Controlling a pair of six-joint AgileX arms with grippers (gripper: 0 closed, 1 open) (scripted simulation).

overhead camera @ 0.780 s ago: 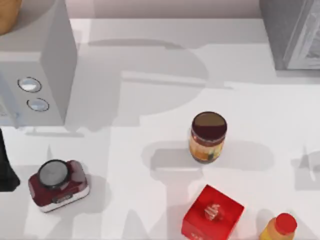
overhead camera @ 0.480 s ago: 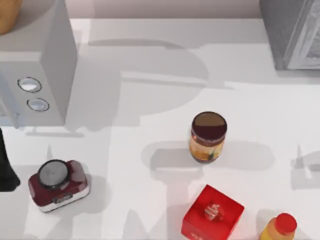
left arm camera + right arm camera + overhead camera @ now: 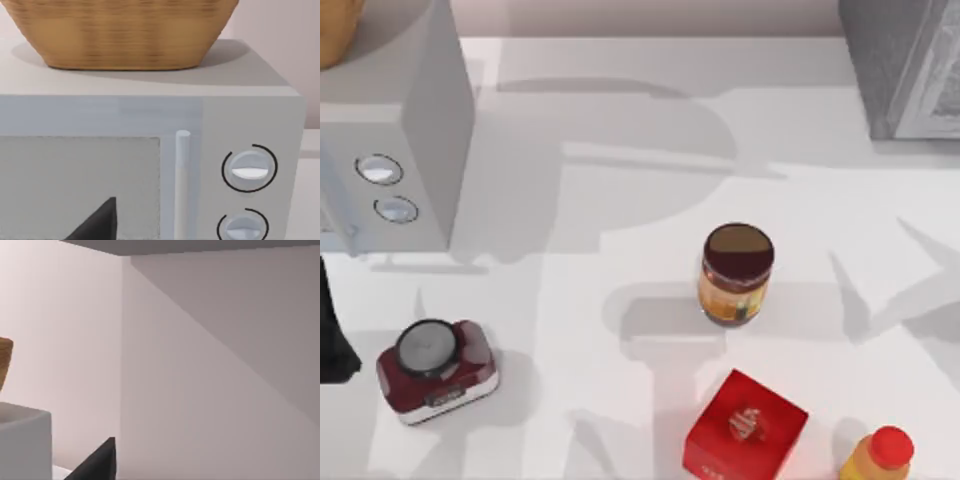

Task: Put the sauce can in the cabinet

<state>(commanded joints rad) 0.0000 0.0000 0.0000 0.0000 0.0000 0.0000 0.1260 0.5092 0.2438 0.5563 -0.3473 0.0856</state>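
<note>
Far left edge of the table from above you can just see a dark bit of my left arm (image 3: 332,335), parked there; can't tell how its pincer stands, since the left wrist view only catches one dark fingertip (image 3: 97,222) in front of the pale gray box with two round silver knobs (image 3: 395,150). That box sits at the back left with a woven tan basket (image 3: 125,32) on top of it. Just in front of it, near the left, is a maroon rounded gadget with a gray dial on top (image 3: 435,368). Around the middle stands the sauce can (image 3: 736,273), a small upright cylinder with a dark maroon lid and orange-yellow label, standing free on the white table (image 3: 620,420), well apart from the dark gray speckled cabinet (image 3: 900,65) at the back right corner. Near the front, right of centre, is a red box (image 3: 745,428), then a yellow bottle with a red cap (image 3: 878,457) beside it. The right wrist view shows one dark fingertip (image 3: 97,462) against a plain wall, so no telling on the right pincer either.
</note>
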